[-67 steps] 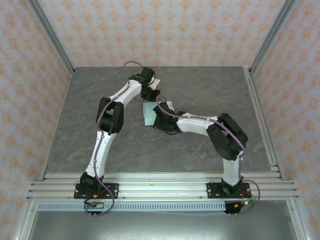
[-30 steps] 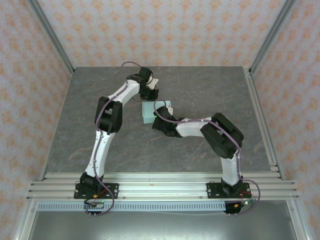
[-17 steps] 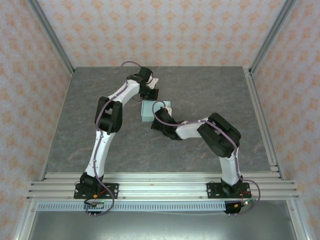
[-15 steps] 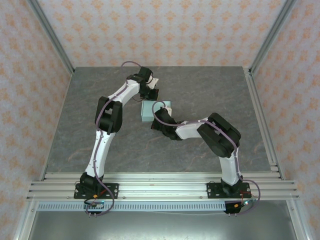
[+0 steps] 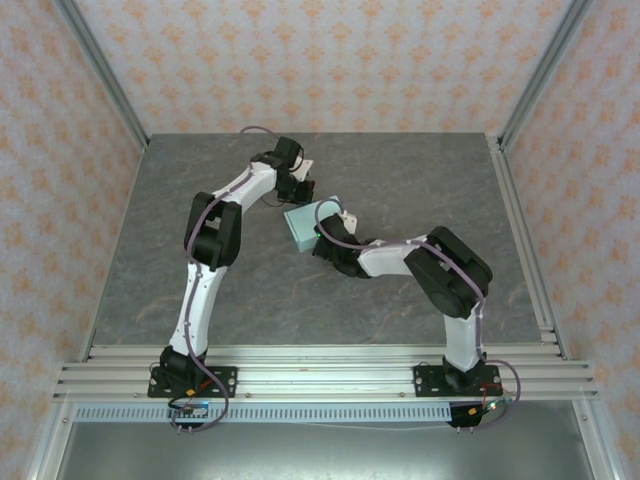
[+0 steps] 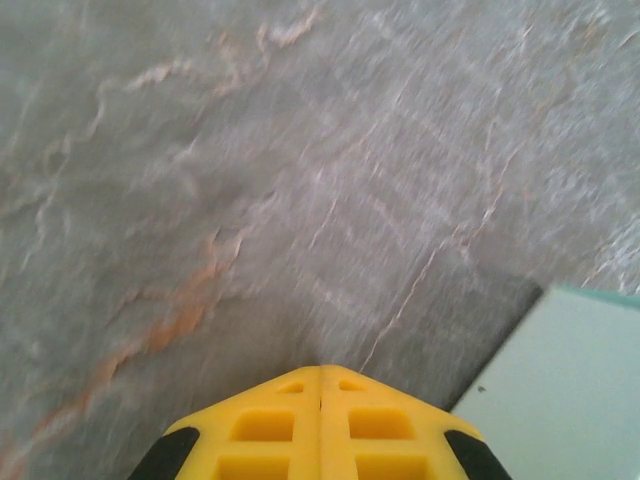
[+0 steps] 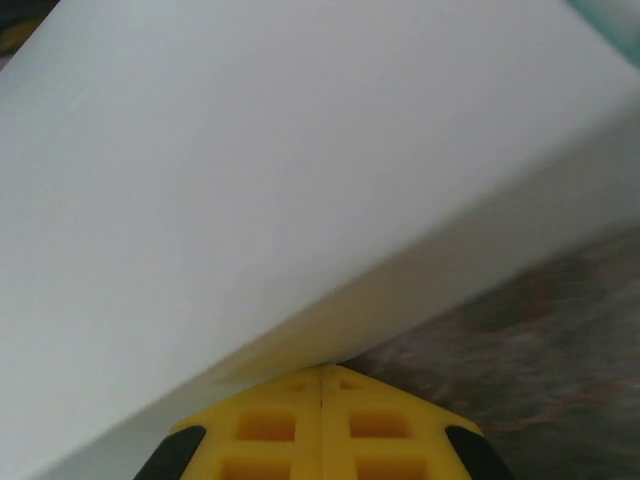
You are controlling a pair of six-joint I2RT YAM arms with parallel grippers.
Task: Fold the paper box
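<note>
My right end effector (image 7: 322, 368), clenched, touches the paper box (image 5: 308, 226); my left end effector (image 6: 320, 368), also clenched, hangs just beside it over the worktop (image 6: 200, 150).

one paper box (image 5: 306, 228), two end effectors (image 6: 320, 372) (image 7: 320, 370)

In the right wrist view, the paper box (image 7: 300, 180) is a pale blur running off the edges.

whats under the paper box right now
The shut right gripper presses against the paper box's side, grey table beside it. Whatever lies beneath the card is hidden.
</note>
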